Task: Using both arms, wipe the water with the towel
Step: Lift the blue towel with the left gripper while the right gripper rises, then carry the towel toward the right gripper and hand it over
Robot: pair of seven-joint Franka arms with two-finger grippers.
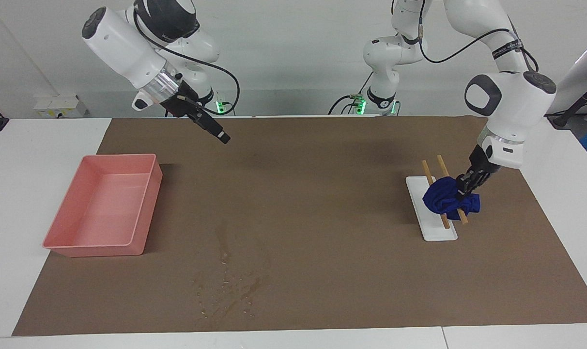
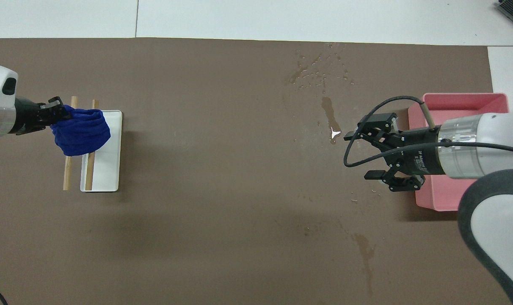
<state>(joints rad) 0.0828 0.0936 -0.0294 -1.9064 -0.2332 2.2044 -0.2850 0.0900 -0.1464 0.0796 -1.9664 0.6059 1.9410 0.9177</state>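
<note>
Water (image 1: 228, 286) lies nearest the camera in the facing view, a scatter of droplets and damp streaks on the brown mat (image 1: 322, 160), farther from the robots than anything else on it and toward the right arm's end, beside the pink tray (image 1: 102, 213).

You work on one desk (image 1: 32, 145) under that one mat. Two arms stand at it. Your right arm is moving, its right tool (image 2: 368, 156) up over the mat beside the tray, fingers spread and holding nothing. One tray sits there, and it looks empty.

Your left tool (image 1: 465, 186) is down at the white rack base (image 1: 431, 228), toward the left arm's end, and its fingers are clamped on the blue towel (image 1: 448, 198). That one towel hangs bunched over two wooden rods (image 1: 442, 220) that lie level above the base.

Expect the towel to be light, soft and floppy (it will sag and trail once it is off the rods). I judge a pinch deep in the thick bunch safer than one on a loose edge, since a thin fold could slip out. Once damp it should drag more on the mat, so press gently.

Count: one desk, one mat, two arms, one tray, one rack base, one towel, two rods, one patch of water.
</note>
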